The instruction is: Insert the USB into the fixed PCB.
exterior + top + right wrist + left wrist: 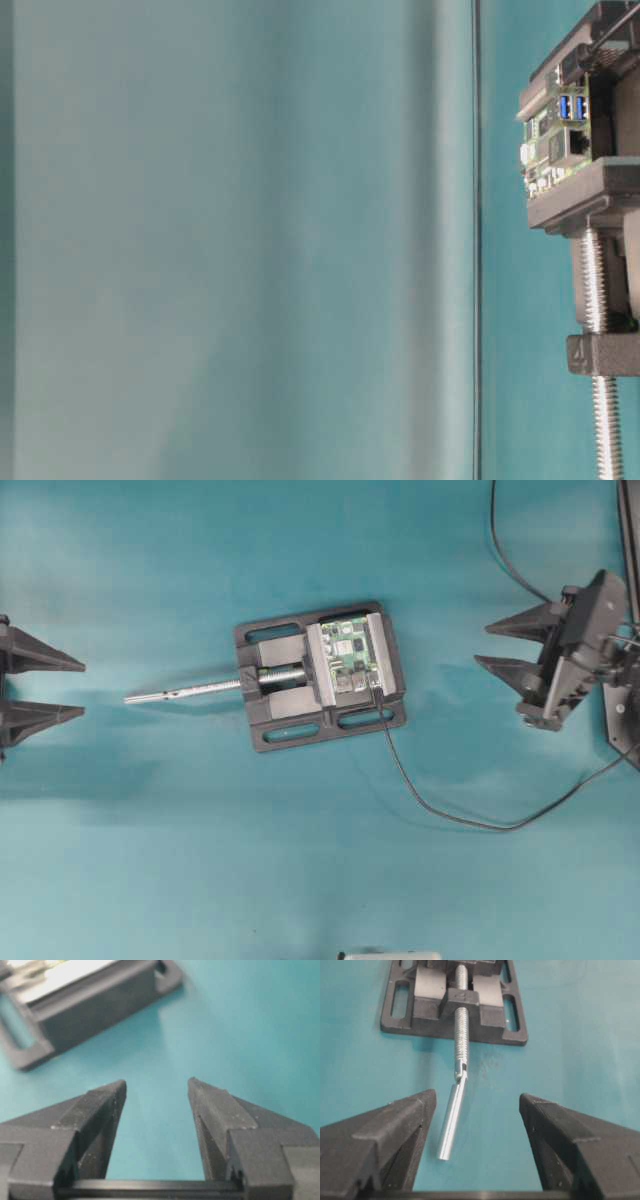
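Black vise [320,677] sits mid teal worktop [150,860], silver screw rod [185,691] sticking out left, lying level.

Left gripper [80,688] at the left edge of the overhead view, its two black tapered fingers [40,656] pointing toward the centre, jaws spread wide with nothing between them. Right gripper [482,645] at the right edge, tilted slightly, fingers [515,624] pointing toward the centre, jaws likewise parted and holding nothing. In the left wrist view, both fingers frame the end of the screw rod below; in the right wrist view, bare surface below.
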Action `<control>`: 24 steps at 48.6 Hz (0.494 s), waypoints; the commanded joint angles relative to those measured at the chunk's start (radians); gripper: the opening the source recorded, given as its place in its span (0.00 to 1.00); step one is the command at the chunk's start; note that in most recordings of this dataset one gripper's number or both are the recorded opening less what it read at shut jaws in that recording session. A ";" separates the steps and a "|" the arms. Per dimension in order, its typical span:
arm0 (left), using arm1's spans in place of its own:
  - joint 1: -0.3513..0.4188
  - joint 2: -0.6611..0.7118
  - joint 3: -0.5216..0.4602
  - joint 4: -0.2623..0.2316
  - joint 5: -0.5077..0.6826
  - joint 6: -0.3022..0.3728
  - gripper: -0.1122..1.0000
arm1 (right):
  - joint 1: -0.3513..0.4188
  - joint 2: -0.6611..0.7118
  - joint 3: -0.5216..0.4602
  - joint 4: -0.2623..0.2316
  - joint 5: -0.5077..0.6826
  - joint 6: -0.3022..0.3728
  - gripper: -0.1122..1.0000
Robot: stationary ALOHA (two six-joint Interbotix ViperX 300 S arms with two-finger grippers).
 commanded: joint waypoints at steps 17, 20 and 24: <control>0.003 0.005 -0.011 0.005 -0.008 -0.003 0.87 | 0.005 -0.350 0.101 -0.054 0.123 -0.037 0.61; 0.003 0.005 -0.011 0.005 -0.008 -0.003 0.87 | 0.003 -0.407 0.117 -0.054 0.141 -0.040 0.61; 0.003 0.005 -0.011 0.005 -0.008 -0.003 0.87 | -0.003 -0.463 0.127 -0.054 0.169 -0.038 0.61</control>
